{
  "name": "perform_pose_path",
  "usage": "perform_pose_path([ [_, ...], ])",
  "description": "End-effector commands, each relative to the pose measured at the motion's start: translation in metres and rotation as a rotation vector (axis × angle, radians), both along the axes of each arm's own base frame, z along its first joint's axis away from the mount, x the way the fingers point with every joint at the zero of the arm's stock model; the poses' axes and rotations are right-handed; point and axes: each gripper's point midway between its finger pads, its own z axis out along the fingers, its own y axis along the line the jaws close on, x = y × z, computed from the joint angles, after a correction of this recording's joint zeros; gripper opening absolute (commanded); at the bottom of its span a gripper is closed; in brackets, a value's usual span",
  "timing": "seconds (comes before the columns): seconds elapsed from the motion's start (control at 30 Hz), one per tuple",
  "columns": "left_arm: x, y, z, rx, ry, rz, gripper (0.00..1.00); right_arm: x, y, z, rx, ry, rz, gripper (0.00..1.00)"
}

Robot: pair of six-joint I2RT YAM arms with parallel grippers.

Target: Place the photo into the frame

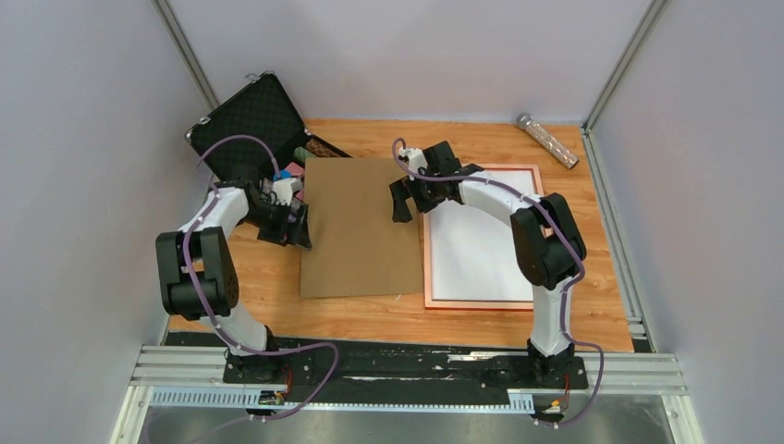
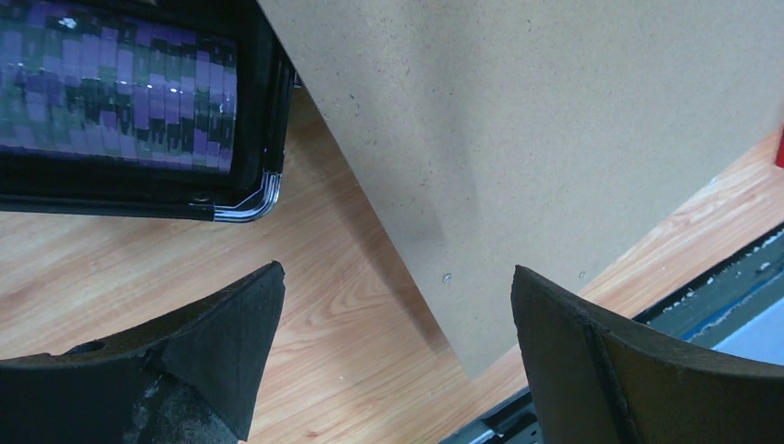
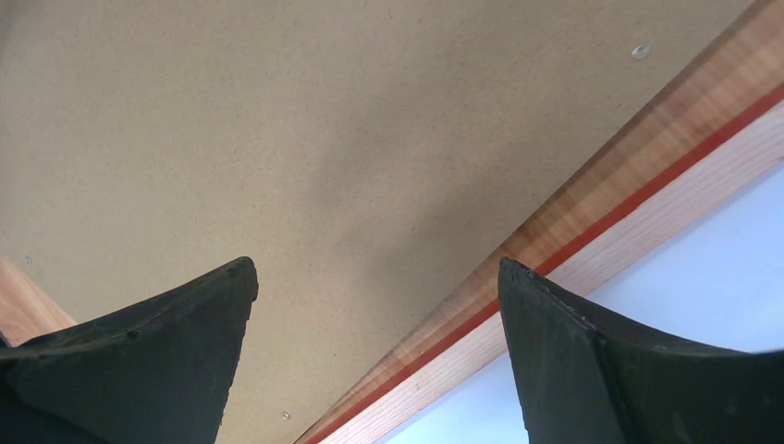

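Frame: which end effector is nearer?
Right. Right end effector is by the left edge of the frame; left end effector is across the brown board, at its other edge.

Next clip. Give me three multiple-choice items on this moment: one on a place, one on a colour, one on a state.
1. Where does the brown board lie?
A) left of the frame
B) inside the black case
C) on top of the frame

2. What colour is the sheet inside the frame?
A) blue
B) white
C) brown

3. The right end effector is:
A) shut on the board
B) shut on the frame
C) open, holding nothing

Answers:
1 A, the overhead view shows it beside the frame's left edge.
2 B, plain white fills the frame.
3 C, its wrist view shows the fingers spread with nothing between them.
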Motion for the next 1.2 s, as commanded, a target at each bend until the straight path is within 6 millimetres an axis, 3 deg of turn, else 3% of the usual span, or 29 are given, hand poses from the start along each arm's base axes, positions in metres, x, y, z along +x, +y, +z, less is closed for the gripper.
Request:
perform_pose_path([
  [0.0, -0.003, -0.008, 0.001, -0.093, -0.009, -0.042, 1.0, 0.023, 0.01, 0.019, 0.018, -0.079, -0.051, 1.0],
  [0.57, -0.011, -0.021, -0.014, -0.199, 0.019, -0.122, 1.0, 0.031, 0.008, 0.008, -0.02, -0.084, -0.081, 1.0],
  [1.17, 0.006, -0.033, -0.026, -0.303, 0.054, -0.092, 0.96, 0.028, 0.006, -0.008, -0.059, -0.07, -0.089, 0.99],
])
